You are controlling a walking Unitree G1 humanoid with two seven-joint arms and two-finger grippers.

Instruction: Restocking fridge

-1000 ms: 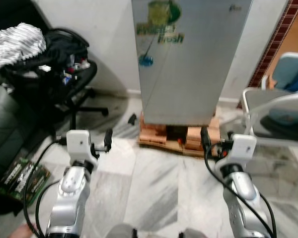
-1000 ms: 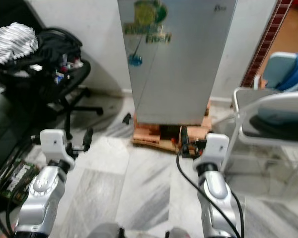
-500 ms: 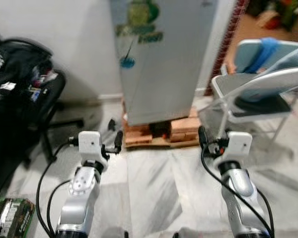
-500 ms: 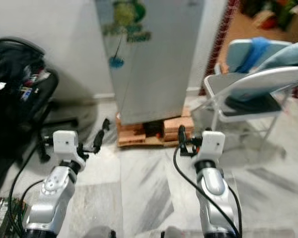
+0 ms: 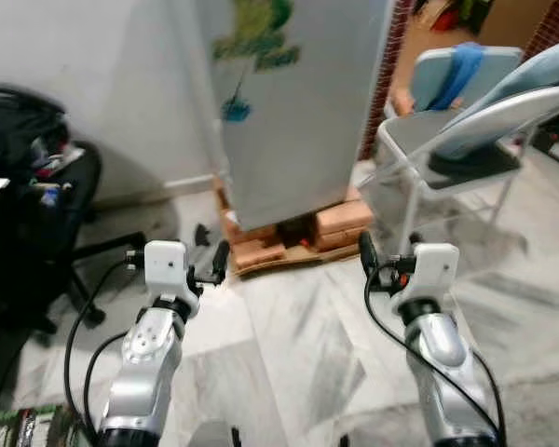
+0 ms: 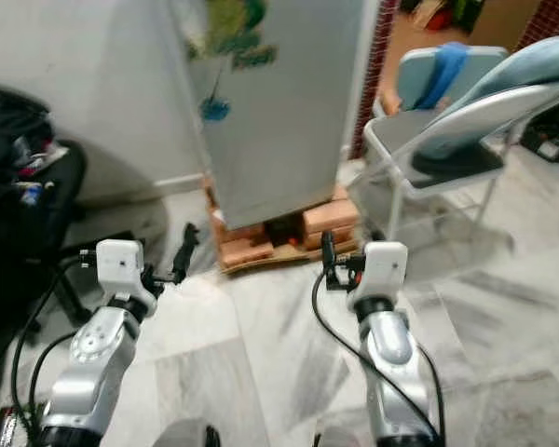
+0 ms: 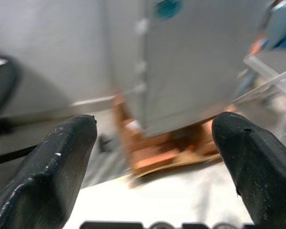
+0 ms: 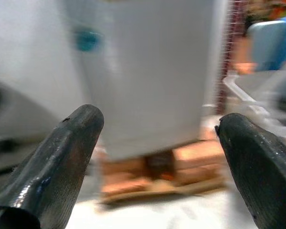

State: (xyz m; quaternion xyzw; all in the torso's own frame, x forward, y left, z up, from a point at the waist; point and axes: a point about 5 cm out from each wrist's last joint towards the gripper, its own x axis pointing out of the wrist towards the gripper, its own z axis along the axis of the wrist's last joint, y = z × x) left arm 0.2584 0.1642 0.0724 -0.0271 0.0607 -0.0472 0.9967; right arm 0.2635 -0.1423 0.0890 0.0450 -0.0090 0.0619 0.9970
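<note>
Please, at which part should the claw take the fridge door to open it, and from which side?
The fridge door is shut and flat, with no handle on the part in view. So probably grip a long vertical edge, coming from the front with the open left claw. Which edge swings free I cannot tell; the folding chair crowds the right side.

Marble floor [image 5: 298, 345] carries brick-and-board base [image 5: 289, 237] under closed fridge [image 5: 293, 102], folding chair [image 5: 447, 154] right, office chair [image 5: 37, 233] left.

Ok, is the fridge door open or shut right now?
Shut: the fridge shows one flat, unbroken grey front down to its brick base, no gap or shelves visible.
</note>
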